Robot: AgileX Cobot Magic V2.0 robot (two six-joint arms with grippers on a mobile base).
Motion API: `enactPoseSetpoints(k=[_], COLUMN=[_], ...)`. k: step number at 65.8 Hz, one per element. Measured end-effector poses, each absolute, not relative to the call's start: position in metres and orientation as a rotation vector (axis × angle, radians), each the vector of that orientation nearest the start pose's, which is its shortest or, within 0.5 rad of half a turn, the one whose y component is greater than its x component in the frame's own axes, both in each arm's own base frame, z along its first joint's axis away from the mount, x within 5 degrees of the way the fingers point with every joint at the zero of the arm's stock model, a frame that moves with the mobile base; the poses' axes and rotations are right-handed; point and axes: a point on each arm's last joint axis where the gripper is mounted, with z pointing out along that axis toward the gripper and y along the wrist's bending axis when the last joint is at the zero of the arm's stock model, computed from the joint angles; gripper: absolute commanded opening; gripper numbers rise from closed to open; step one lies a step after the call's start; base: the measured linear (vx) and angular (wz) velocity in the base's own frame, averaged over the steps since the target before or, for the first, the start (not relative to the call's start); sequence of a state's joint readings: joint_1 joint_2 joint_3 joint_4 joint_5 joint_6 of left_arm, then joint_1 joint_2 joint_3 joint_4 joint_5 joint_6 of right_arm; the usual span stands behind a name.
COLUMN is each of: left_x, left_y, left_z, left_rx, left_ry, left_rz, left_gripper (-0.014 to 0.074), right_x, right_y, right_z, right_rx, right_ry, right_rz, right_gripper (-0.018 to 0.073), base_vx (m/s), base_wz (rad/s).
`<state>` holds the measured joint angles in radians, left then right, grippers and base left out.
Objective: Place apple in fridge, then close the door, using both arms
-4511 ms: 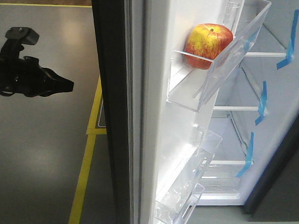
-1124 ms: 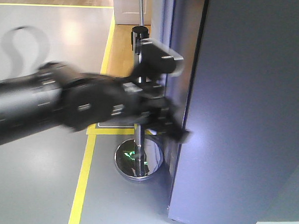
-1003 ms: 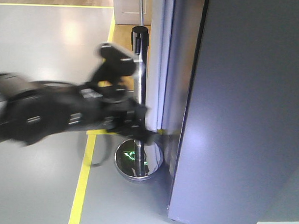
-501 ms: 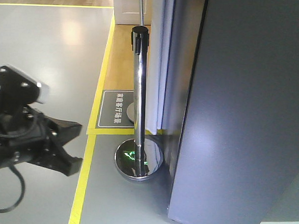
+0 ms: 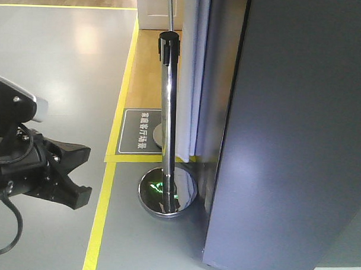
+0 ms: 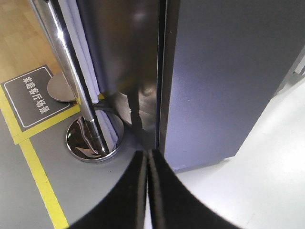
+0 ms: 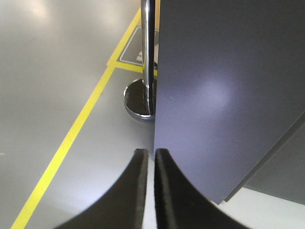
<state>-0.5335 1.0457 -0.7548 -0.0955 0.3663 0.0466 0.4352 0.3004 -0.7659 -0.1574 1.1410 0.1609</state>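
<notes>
Left wrist view: the left gripper (image 6: 147,155) points down at the floor, its two black fingers (image 6: 134,191) drawn together with only a hairline slit between them, gripping nothing. Just beyond its tip stands a chrome barrier post (image 6: 71,71) on a round mirrored base (image 6: 93,143). Immediately right of the post is the fridge (image 6: 128,62), showing its glossy dark side. The door (image 6: 228,71) beside it is still ajar at its right edge, and only a thin vertical seam divides the two.

From the front-facing view, the plain dark grey door fills everything to the right of the post. The black left arm (image 5: 25,165) hangs low and to the left of the post, well apart from the door. A dark floor sign (image 5: 139,130) with white characters lies just behind the post's base, and a yellow floor line (image 5: 100,215) runs past the post's left side.

In the right wrist view, the right gripper (image 7: 148,152) is also pinched nearly shut and empty, hovering over grey floor near the door's lower corner. The apple cannot be seen in any view.
</notes>
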Motion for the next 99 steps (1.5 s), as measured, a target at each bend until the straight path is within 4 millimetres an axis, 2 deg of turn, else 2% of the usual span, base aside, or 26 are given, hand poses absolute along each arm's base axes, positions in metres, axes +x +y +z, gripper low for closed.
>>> enactPoseSetpoints(k=[24,38,49,57,71,90,99], left_x=[0.187,0.187,0.187,0.187,0.187,0.187,0.187], left_y=[-0.114,-0.114,-0.114,-0.114,-0.114,-0.114,-0.114], left_z=[0.308,0.308,0.308,0.308,0.308,0.308,0.308], left_rx=[0.545,0.545,0.545,0.545,0.545,0.545,0.545], left_ry=[2.092,2.092,2.092,2.092,2.092,2.092,2.092], left_rz=[-0.372,-0.372,-0.372,-0.372,-0.372,-0.372,-0.372], left_gripper=[-0.0006,-0.0006,-0.0006,-0.0006,-0.0006,-0.0006,-0.0006], right_x=[0.095,0.146,0.181,0.204,0.233,0.26,0.274], right_y=[0.029,0.047,0.054,0.04,-0.002,-0.054,-0.065], right_z=[0.353,0.337,0.341,0.344,0.341,0.354,0.361], right_rx=[-0.343,-0.35,-0.334,-0.25,-0.088,0.103,0.134], right_ry=[2.065,2.166,2.217,2.243,2.286,2.126,2.033], right_rz=[0.116,0.013,-0.052,-0.117,-0.129,-0.112,-0.129], right_gripper=[-0.0009,-0.0003,-0.0002,-0.0002,-0.0002,-0.0002,-0.0002], base_vx=[0.0,0.0,0.0,0.0,0.0,0.0,0.0], base_wz=[0.0,0.0,0.0,0.0,0.0,0.0,0.0])
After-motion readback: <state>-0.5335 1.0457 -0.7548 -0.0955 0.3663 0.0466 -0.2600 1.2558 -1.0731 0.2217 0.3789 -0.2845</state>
